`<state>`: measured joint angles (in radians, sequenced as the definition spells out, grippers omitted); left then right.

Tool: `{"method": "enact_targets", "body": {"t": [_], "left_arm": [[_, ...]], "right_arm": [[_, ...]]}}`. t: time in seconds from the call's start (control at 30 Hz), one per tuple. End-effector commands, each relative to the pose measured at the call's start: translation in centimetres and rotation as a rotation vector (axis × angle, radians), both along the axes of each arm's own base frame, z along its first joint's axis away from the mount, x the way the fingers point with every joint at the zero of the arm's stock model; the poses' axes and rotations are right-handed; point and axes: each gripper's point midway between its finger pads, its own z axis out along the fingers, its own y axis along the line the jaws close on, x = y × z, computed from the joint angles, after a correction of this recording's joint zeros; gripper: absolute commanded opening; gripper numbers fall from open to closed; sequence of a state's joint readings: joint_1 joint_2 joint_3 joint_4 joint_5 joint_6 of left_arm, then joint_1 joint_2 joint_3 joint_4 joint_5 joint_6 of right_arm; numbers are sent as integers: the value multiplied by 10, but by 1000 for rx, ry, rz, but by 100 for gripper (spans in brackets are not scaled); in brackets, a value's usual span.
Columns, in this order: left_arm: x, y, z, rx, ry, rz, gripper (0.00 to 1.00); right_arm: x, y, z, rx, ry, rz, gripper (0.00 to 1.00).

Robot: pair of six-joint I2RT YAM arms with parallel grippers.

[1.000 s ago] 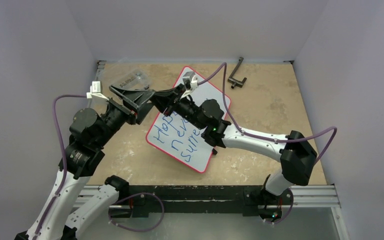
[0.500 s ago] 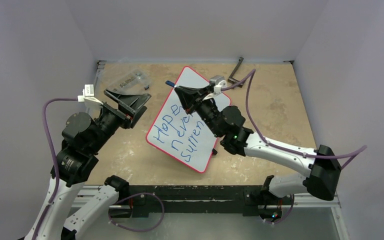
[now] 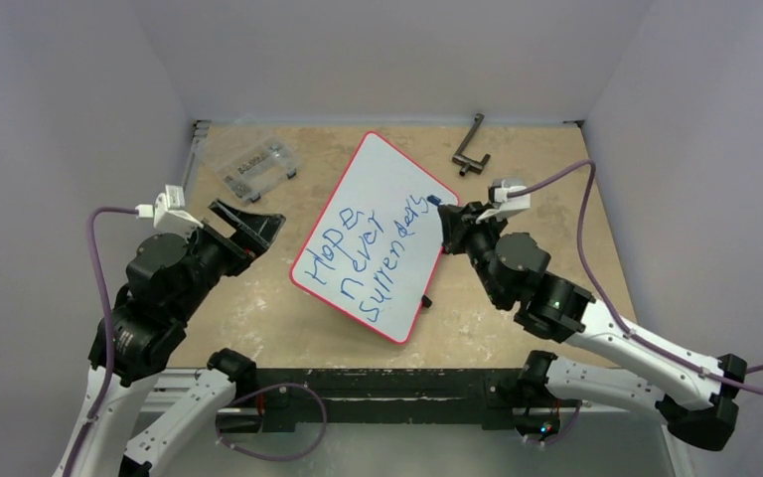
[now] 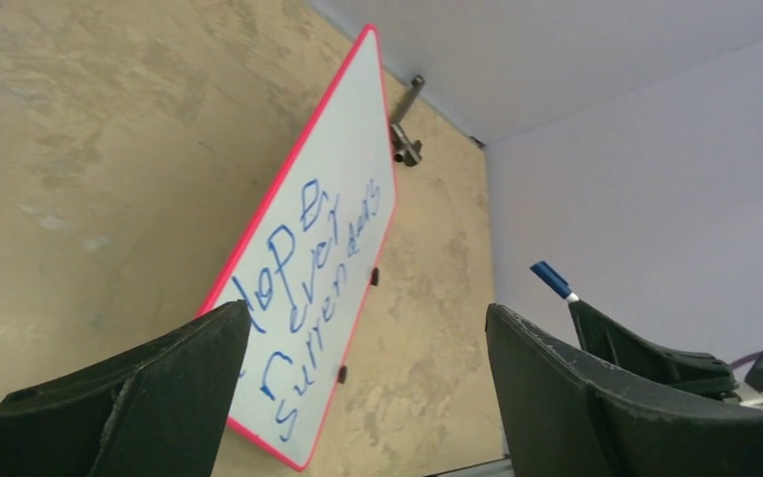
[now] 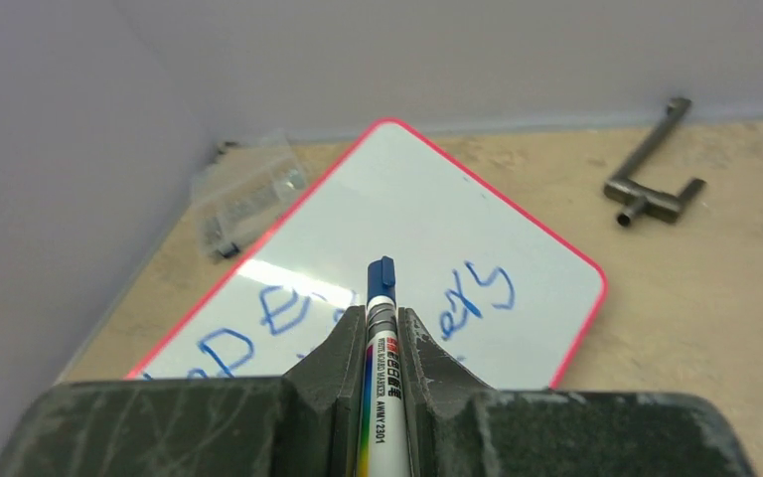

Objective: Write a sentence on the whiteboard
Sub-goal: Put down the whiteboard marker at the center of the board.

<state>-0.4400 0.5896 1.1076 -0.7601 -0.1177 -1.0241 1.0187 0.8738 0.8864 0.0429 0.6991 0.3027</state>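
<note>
Both arms have drawn back from the whiteboard (image 3: 382, 184) — the right gripper (image 3: 452, 225) now sits just off its right edge, and the left gripper (image 3: 258, 221) is out to its left. The right jaws are pinched tight on a blue marker (image 5: 381, 288), whose blue end pokes out past the fingers, raised off the board. The left jaws stand wide apart with nothing between them. The whiteboard lies askew mid-table, and its sentence (image 3: 363, 260) — "Hope never surrenders" — runs in three slanted blue lines. A clear plastic box (image 3: 258, 167) lies far left and a metal crank tool (image 3: 470, 149) far right.
</note>
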Motion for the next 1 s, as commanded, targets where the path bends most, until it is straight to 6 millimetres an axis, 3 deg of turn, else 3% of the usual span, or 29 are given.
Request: {"method": "enact_targets", "body": {"t": [0.0, 0.17, 0.4, 0.67, 0.97], "left_arm": [[-2, 26, -7, 201, -8, 58, 88], [1, 36, -19, 315, 43, 73, 88], [5, 37, -31, 356, 79, 71, 88], [6, 38, -41, 378, 99, 66, 88], [7, 39, -50, 394, 117, 69, 88]], "right_arm": [[-16, -47, -67, -175, 246, -136, 0], [-35, -64, -112, -257, 456, -183, 0], [-54, -63, -178, -350, 715, -128, 0], [-35, -76, -203, -359, 784, -144, 0], [-30, -68, -273, -371, 884, -154, 0]]}}
